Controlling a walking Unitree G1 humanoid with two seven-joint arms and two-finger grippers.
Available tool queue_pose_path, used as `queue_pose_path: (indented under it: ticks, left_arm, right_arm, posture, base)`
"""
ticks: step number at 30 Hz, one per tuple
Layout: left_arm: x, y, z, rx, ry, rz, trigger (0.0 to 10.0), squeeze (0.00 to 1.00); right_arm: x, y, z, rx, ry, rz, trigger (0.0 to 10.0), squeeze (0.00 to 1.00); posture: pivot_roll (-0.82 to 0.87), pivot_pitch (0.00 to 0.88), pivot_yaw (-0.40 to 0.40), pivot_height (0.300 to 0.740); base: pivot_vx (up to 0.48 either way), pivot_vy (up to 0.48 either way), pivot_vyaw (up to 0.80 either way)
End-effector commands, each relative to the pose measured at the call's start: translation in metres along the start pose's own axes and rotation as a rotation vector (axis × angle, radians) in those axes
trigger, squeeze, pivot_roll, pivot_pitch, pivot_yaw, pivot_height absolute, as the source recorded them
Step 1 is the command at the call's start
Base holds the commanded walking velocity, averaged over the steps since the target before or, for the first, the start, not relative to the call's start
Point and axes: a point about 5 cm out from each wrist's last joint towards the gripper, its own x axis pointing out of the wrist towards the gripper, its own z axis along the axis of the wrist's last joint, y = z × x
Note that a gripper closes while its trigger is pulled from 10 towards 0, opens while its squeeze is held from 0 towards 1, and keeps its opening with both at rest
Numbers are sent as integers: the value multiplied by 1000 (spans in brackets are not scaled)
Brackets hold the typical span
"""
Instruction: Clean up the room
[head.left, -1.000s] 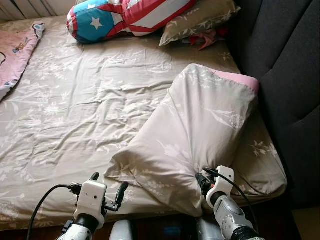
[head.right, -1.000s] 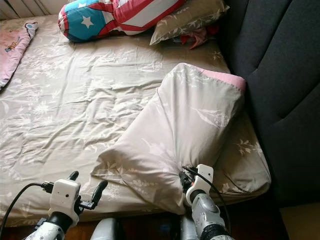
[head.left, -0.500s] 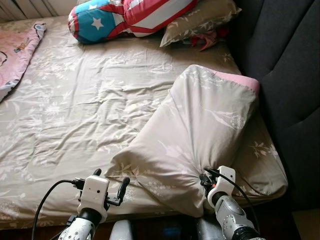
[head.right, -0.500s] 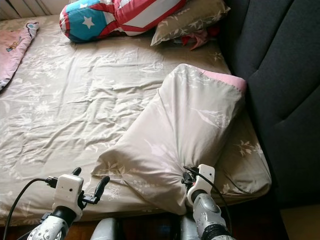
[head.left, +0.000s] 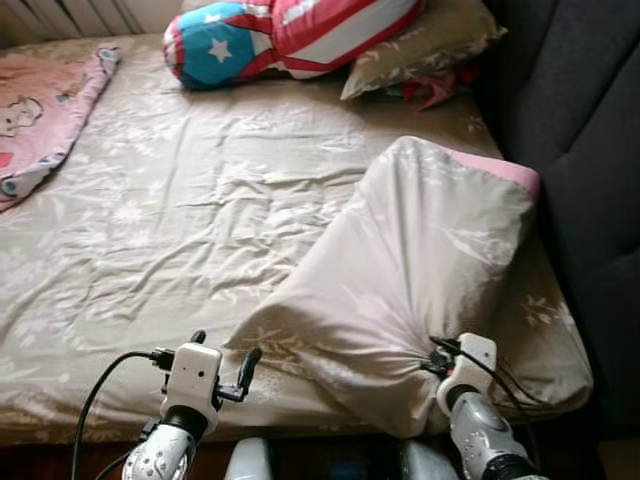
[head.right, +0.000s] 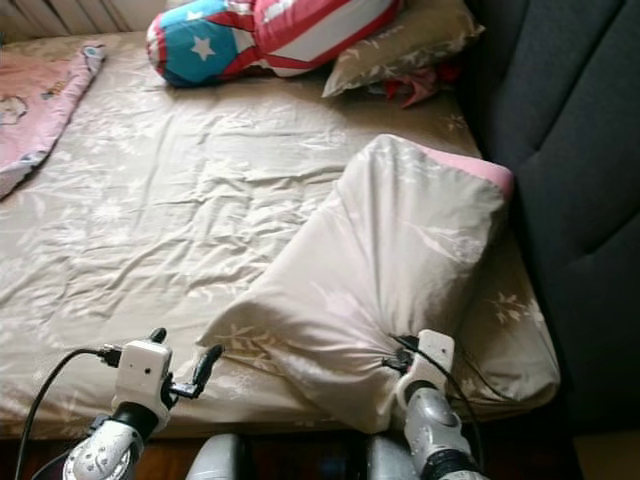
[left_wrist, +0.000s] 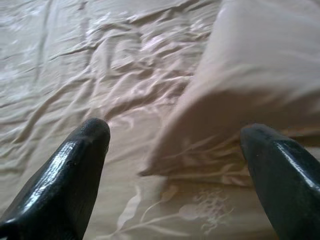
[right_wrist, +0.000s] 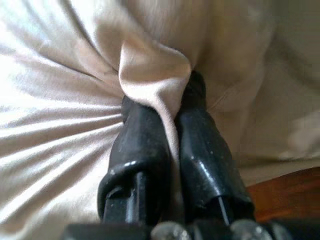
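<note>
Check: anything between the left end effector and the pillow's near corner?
Nothing visible. The left end effector is open over the bed sheet, with only bare sheet between it and the pillow. The right end effector is pinched on the pillow's fabric.

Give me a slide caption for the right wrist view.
Right pincer shut on a pinched fold of the beige pillow.

The pillow (head.left: 420, 270) and bedsheet (head.left: 200, 220) are soft, creased beige cloth with a faint sheen. The right gripper (right_wrist: 167, 112) has glossy black fingers (right_wrist: 140, 145), probably plastic. The headboard (head.left: 590, 130) looks matt, padded fabric.
</note>
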Motion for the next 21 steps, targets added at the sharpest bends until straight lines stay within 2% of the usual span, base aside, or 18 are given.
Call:
queue_pose_path:
  ticks: [1, 3, 6, 7, 10, 11, 12, 13, 15, 19, 20, 21]
  left_arm:
    - [-3, 2, -9, 2, 29, 14, 10000, 0]
    - [-2, 2, -9, 2, 28, 14, 10000, 0]
    - [0, 3, -10, 4, 28, 17, 10000, 0]
    - [0, 3, -10, 4, 28, 17, 10000, 0]
    - [1, 4, -11, 5, 28, 19, 10000, 0]
    - [1, 5, -12, 5, 29, 19, 10000, 0]
    - [1, 5, -12, 5, 29, 19, 10000, 0]
    - [1, 5, -13, 5, 30, 18, 10000, 0]
    - [1, 4, -14, 5, 32, 16, 10000, 0]
    - [1, 4, -15, 6, 35, 14, 10000, 0]
    - [0, 4, -16, 7, 38, 13, 10000, 0]
    - [0, 4, -16, 7, 38, 13, 10000, 0]
  right_arm:
    - [-5, -68, 28, 29, -110, -317, 0, 0]
    - [-7, -78, 35, 31, -134, -372, 0, 0]
    - [-13, -107, 60, 40, -221, -507, 0, 0]
    - [-13, -107, 60, 40, -221, -507, 0, 0]
    - [-25, -137, 83, 33, -298, -639, 0, 0]
    - [-33, -153, 93, 30, -338, -711, 0, 0]
    - [-33, -153, 93, 30, -338, -711, 0, 0]
    - [-40, -163, 100, 31, -368, -765, 0, 0]
    - [-45, -172, 106, 24, -393, -803, 0, 0]
    - [-44, -173, 105, -6, -360, -790, 0, 0]
    - [-42, -170, 103, -25, -343, -777, 5373, 0]
    - [-42, -170, 103, -25, -343, -777, 5373, 0]
  posture:
    - [-16, 178, 33, 658]
    - [-16, 178, 33, 658]
    - [-31, 180, 34, 658]
    - [-31, 180, 34, 658]
    - [-42, 182, 35, 658]
    - [-46, 182, 35, 658]
    - [-46, 182, 35, 658]
    - [-49, 183, 36, 658]
    - [-51, 186, 39, 658]
    - [-52, 191, 41, 658]
    - [-52, 190, 42, 658]
    - [-52, 190, 42, 658]
  base:
    - [0, 0, 0]
    - [0, 0, 0]
    - [0, 0, 0]
    - [0, 0, 0]
    - [0, 0, 0]
    - [0, 0, 0]
    - [0, 0, 0]
    - [0, 0, 0]
    - [0, 0, 0]
    - [0, 0, 0]
    - [0, 0, 0]
    - [0, 0, 0]
